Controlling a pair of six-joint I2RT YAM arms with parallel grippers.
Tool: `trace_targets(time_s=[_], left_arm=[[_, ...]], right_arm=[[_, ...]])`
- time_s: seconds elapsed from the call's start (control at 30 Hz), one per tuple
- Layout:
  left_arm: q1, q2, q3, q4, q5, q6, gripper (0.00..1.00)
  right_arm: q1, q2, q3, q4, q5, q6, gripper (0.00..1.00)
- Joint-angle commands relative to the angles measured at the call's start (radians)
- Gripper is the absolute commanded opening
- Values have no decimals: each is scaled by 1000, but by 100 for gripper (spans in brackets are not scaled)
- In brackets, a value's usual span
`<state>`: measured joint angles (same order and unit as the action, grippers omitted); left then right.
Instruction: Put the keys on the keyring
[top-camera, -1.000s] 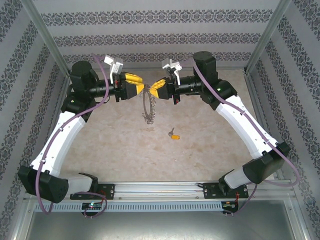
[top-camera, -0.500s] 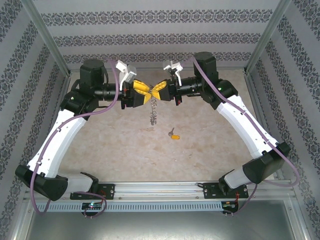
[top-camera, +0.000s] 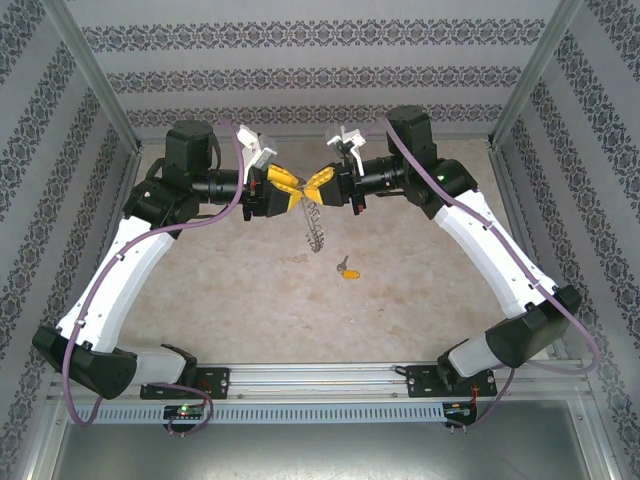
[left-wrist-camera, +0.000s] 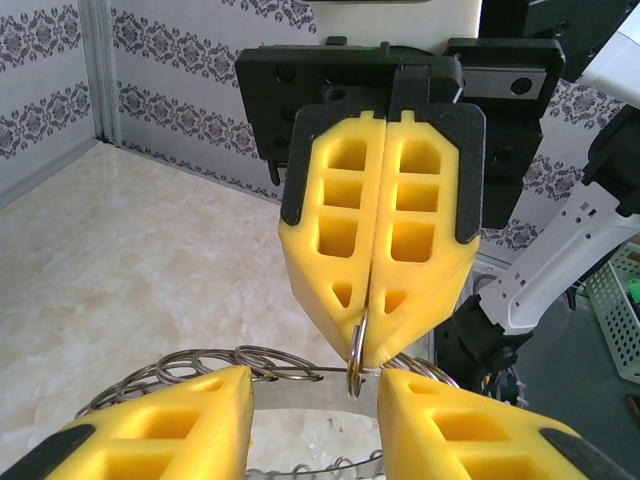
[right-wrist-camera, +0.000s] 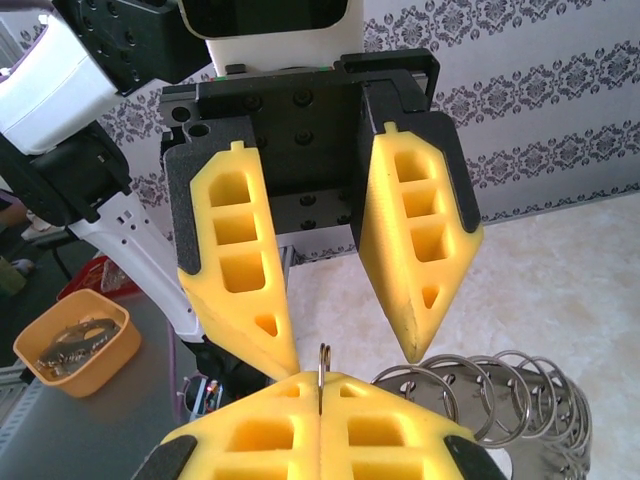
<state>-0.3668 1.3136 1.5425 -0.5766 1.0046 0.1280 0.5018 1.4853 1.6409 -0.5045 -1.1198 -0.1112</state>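
In the top view, the left gripper (top-camera: 290, 188) and the right gripper (top-camera: 316, 184) are pointing at each other, tips nearly touching, above the far part of the table (top-camera: 230, 300). The keyring (top-camera: 315, 228) is hanging edge-on below them. The key (top-camera: 348, 269) is lying on the table, near the ring and apart from both grippers.

In the left wrist view, the left fingers (left-wrist-camera: 170, 425) are standing spread, flanking the ring's top wire. Opposite, the right jaws are pressing together, pinching a small loop of the keyring.

In the right wrist view, the right fingers (right-wrist-camera: 260, 425) are squeezing that loop, with the coils showing just to the right. The left jaws are gaping apart opposite.
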Motion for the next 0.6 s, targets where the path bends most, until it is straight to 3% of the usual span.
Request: trace_targets(time_s=[0.0, 0.33, 0.57], left_arm=[[-13, -20, 18, -14, 5, 27, 36], [-26, 1, 25, 3, 32, 19, 30], [-36, 13, 19, 7, 48, 27, 16]], right_arm=[[15, -31, 38, -10, -43, -41, 0], [26, -24, 53, -32, -38, -64, 0], [35, -13, 65, -34, -44, -70, 0]])
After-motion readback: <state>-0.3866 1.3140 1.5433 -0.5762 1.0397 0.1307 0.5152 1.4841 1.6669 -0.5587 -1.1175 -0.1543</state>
